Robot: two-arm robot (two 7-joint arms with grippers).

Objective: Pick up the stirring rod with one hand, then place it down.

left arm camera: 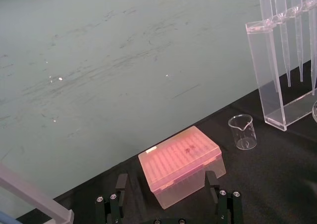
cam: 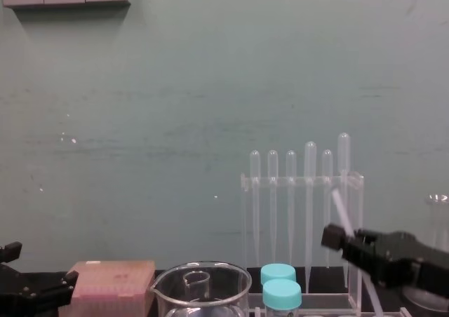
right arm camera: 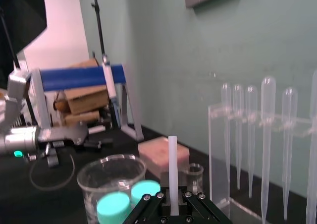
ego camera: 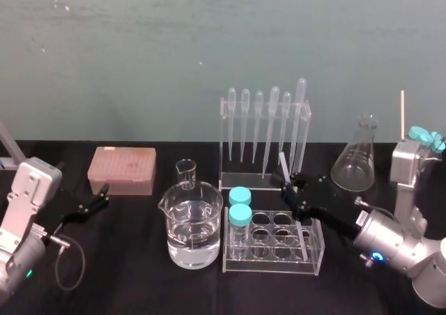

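Above the tube rack [ego camera: 315,254], the right tool [ego camera: 293,189] is clamped on the tilted stirring rod [ego camera: 285,168]. The left tool [ego camera: 94,202] idles, fingers apart, by the pink box [ego camera: 122,170]. A hasty swing could snag the near rack or strike the pipette rack [ego camera: 265,148] just behind.

stirring rod [ego camera: 283,165]: middle hidden by right claw [ego camera: 290,188] | left claw [left arm camera: 167,207]: cut by edge

Head cam looks down and forward over the black table [ego camera: 139,287]; chest cam sits lower, facing the green wall [cam: 210,85] straight on. Wrist cams ride right behind the left gripper [left arm camera: 167,184] and right gripper [right arm camera: 171,201]. All four catch the pipette rack [ego camera: 265,144].
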